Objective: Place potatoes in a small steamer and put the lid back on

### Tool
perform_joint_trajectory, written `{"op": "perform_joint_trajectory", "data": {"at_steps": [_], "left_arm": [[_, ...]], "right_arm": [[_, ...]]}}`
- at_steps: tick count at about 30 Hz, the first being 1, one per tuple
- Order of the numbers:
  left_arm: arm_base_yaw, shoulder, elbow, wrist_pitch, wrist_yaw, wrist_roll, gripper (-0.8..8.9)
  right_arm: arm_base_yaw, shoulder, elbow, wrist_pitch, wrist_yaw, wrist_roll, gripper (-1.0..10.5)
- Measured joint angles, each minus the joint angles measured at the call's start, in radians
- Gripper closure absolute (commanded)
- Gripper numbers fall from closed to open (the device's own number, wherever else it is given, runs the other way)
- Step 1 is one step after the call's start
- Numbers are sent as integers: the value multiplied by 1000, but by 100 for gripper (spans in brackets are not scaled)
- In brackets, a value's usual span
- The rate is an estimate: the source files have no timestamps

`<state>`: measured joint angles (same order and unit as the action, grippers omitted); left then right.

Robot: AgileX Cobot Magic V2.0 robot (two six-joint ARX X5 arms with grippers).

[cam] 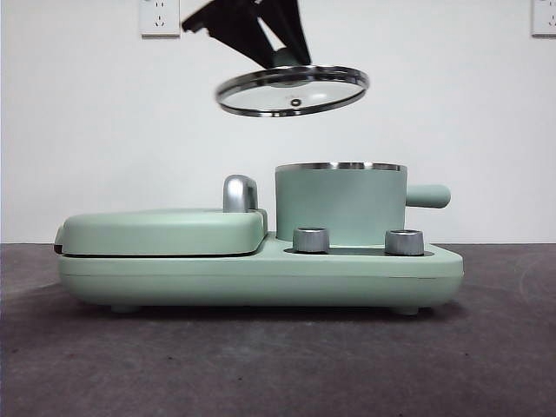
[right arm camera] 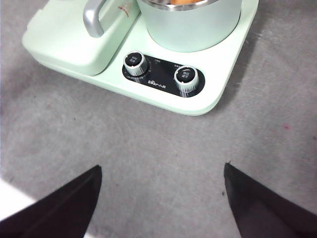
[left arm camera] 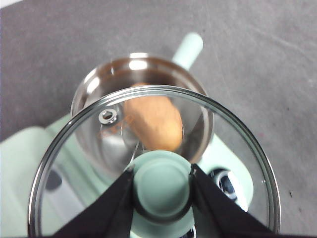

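Observation:
A brown potato (left arm camera: 154,120) lies inside the mint-green steamer (cam: 340,205), whose steel-lined bowl (left arm camera: 99,89) shows through the glass in the left wrist view. The clear glass lid (cam: 293,89) hangs tilted in the air, above and a little left of the steamer. My left gripper (left arm camera: 162,182) is shut on the lid's green knob (left arm camera: 162,186); the same gripper (cam: 280,54) reaches down from the top in the front view. My right gripper (right arm camera: 161,191) is open over bare table, on the near side of the cooker. A sliver of the potato (right arm camera: 185,2) shows there.
The steamer stands on a mint-green cooker base (cam: 261,274) with two steel dials (cam: 312,240). A flat griddle cover (cam: 161,230) with a chrome handle (cam: 240,193) takes up the base's left half. The steamer's side handle (cam: 427,195) points right. Dark grey table (cam: 278,365) surrounds it.

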<state>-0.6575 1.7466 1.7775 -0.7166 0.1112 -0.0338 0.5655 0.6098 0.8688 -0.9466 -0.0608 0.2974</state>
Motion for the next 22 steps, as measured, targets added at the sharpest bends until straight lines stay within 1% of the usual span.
{"op": "perform_joint_trajectory", "data": {"at_steps": [4,5,8,10,15,17,22], "left_arm": [[0,110,138,-51,-2,-5,805],[0,162,201,-73,-2,-5,805],[0,283,352,-97,-4,-4,805],[0,339,414,-95,-10,-2,805],[0,401,430,-95,-28,24,805],[0,411,430,-93,-28,41,805],[0,415,430,-66,-28,52,805]], "right_arm": [[2,-51,-95,39,0,24,557],[2,-61,-118,50,0,31,557],[2,-66,-137,69,0,45,557],[2,-66,-137,92,0,48,557],[2,-66,-137,98,0,48,557],[2,-66,-137,98,0,51,557],[2,-66,-137,98,0,51,557]]}}
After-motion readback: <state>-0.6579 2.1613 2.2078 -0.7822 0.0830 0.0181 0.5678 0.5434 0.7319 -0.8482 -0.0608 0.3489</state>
